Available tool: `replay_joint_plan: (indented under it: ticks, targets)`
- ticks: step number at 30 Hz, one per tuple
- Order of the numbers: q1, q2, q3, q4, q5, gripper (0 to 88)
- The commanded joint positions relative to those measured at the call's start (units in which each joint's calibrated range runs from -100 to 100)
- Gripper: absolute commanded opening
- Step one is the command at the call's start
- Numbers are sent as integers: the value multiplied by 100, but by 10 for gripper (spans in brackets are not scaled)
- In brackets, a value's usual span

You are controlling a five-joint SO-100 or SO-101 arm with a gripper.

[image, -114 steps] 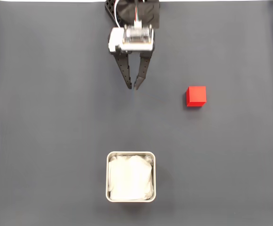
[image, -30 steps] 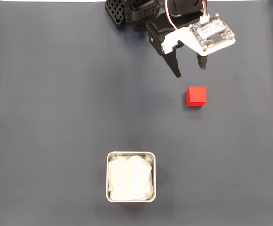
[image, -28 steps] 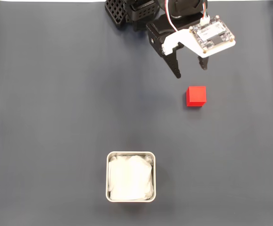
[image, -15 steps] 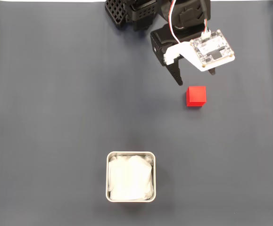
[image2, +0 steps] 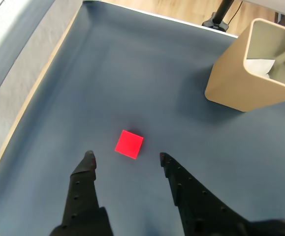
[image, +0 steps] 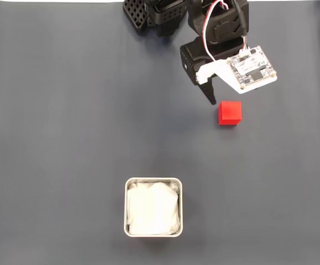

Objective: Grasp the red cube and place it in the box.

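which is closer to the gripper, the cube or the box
The red cube. In the wrist view it lies just beyond the open fingertips of the gripper, while the box sits far down the mat in the fixed view.

Dark grey-blue mat (image: 60, 138) covers counter, surface plain, faint creases. Wrist view: mat edge (image2: 31, 96) runs diagonally at left, light wood strip beside it. Wood floor (image2: 181, 7) beyond far edge. Black stand foot (image2: 220, 19) on floor at top, just past mat.
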Motion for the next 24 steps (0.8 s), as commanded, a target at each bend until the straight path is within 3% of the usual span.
replay_joint_plan:
  ticks: [1, 24]
  targets:
    - [-68, 31, 51, -193, -24, 310]
    - [-153, 681, 389, -947, -49, 314]
